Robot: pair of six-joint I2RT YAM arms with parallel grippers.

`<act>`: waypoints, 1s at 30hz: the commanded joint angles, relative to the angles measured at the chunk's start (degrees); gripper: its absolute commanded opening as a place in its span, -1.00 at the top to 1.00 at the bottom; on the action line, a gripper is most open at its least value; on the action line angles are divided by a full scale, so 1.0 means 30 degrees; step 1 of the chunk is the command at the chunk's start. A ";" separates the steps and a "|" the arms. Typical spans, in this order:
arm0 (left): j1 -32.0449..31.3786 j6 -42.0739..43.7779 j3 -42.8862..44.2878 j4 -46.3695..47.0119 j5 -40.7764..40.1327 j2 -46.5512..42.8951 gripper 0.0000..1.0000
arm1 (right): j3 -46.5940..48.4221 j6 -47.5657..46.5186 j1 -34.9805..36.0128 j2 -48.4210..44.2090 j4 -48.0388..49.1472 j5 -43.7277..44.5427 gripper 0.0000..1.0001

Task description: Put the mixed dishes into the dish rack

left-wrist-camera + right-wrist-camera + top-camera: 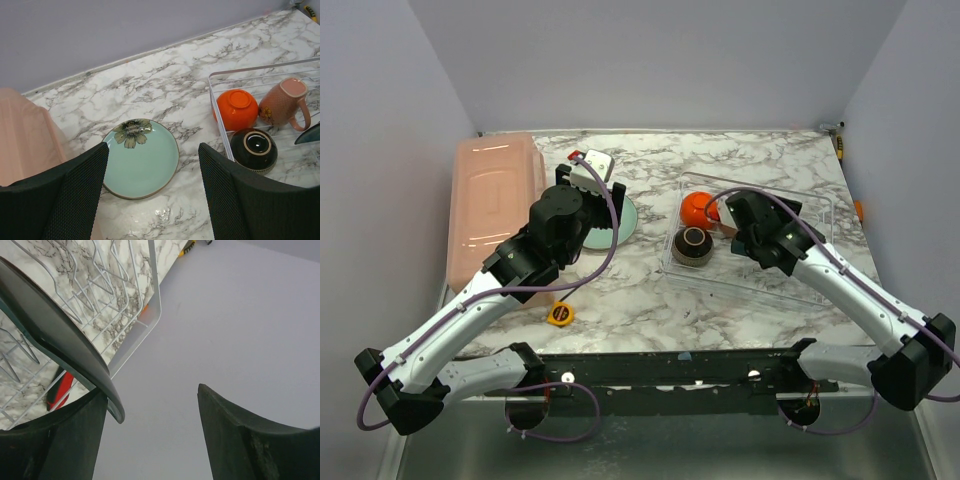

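The dish rack (740, 280), a clear tray with a thin wire grid (100, 285), sits on the right half of the marble table (650, 290) and already holds several of the dishes. The orange bowl (236, 107) sits in the rack's far-left part with its foot ring showing. The pinkish-tan mug (282, 102) is just beside it, handle turned away from the bowl. The dark brown bowl (255, 148) sits nearer, by the rack's left wall. A pale teal plate (145, 160) with a flower painted near its rim lies flat on the table outside the rack, between it and the salmon-pink tub (495, 195). The left gripper (152, 150) hovers over this plate with its fingers (75, 195) spread wide and nothing between them. The right gripper (150, 392) is over the rack, also spread, with the wall and the end of a dark dish showing in the gap. The dish has a teal edge (55, 325) and crosses its wrist view in front of the grid. Its edge ends right at one finger (60, 440), and I cannot tell whether the two touch. A small yellow tape measure (560, 314) lies near the table's front edge, well apart from the rack.
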 commanded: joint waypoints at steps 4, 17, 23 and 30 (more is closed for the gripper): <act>0.0061 0.0098 -0.0231 0.0308 -0.0188 0.0184 -0.46 | -0.0759 -0.0140 0.0095 -0.2117 -0.0764 -0.2035 -0.52; 0.0061 0.0098 -0.0237 0.0248 -0.0094 0.0531 -0.46 | -0.3345 0.0111 0.0095 -0.2572 0.0627 -0.5121 -0.40; 0.0043 0.0098 -0.0231 0.0250 -0.0072 0.0531 -0.46 | -0.3620 0.0172 0.0094 -0.2162 0.0907 -0.5962 0.00; 0.0054 0.0098 -0.0253 0.0285 -0.0040 0.0391 -0.46 | -0.3318 0.0058 0.0094 -0.1881 0.0310 -0.6271 0.45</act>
